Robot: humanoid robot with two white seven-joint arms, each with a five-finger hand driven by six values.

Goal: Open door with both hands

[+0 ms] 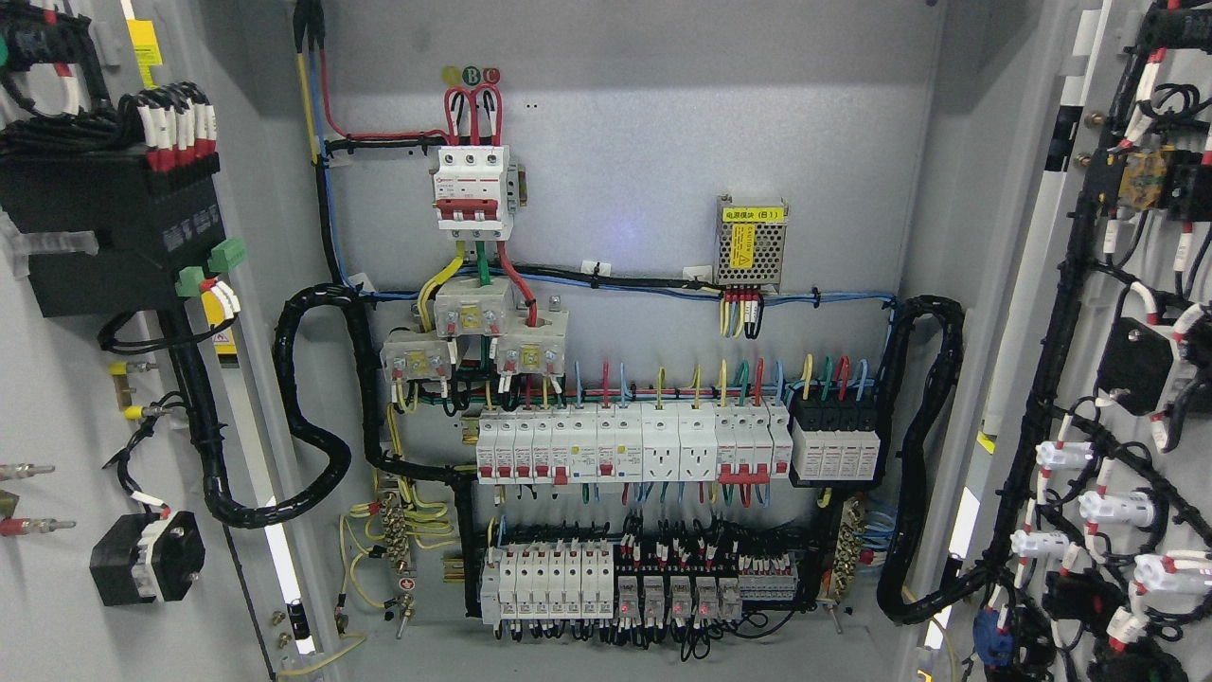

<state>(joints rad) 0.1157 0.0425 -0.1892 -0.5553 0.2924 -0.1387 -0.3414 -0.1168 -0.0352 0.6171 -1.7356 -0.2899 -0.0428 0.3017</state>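
Across the whole frame stands an electrical cabinet (615, 123) with both doors swung wide. At the left edge the left door (57, 398) shows its inner face, carrying a black module (114, 227) with red-and-white wire ends and green connectors, and a smaller black block (147, 559) lower down. At the right edge the right door (1136, 284) also faces inward, hung with black wire looms and white indicator-lamp backs (1117, 509).

Between them the grey back panel is fully exposed. Upper centre sits a three-pole main breaker (473, 194) fed by red looped wires; to its right is a small metal power supply (751, 243) with a yellow label. Across the middle runs a row of white circuit breakers (625, 445), ending at the right in a black-and-white block (838, 440). Below that lies a second row of breakers and relays (615, 578). Thick black corrugated conduit (308, 417) loops from each door to the panel.

Neither robot hand shows anywhere in the view, so I cannot tell whether either is released or clenched.
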